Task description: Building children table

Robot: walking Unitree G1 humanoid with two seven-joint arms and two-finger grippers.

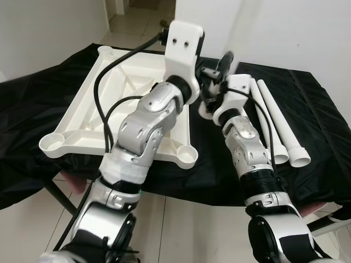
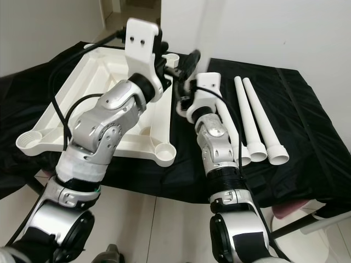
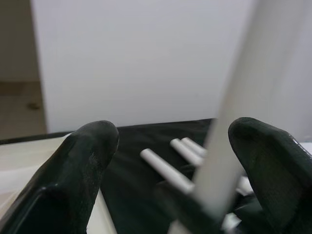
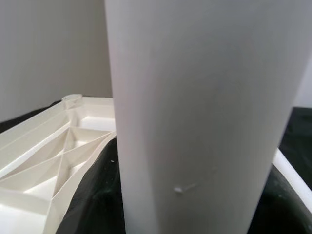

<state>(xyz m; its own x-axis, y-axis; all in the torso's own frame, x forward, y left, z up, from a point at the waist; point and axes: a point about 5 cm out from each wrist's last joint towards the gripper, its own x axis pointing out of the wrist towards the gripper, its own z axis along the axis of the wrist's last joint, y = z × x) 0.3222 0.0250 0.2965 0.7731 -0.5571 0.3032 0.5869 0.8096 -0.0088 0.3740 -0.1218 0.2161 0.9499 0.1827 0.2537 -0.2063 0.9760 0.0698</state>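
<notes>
A white children's tabletop lies upside down on a black cloth, with round leg sockets at its corners. My right gripper is raised at the tabletop's far right corner, shut on a white table leg that stands very close in the right wrist view. The leg's flared end shows just below the gripper. My left gripper is open beside it, the same leg slanting between its fingers close to one pad. Its white wrist housing partly hides those fingers in the head views.
Three more white legs lie side by side on the black cloth to the right of my right arm. The cloth-covered surface ends at a front edge above pale floor tiles. A white wall stands behind.
</notes>
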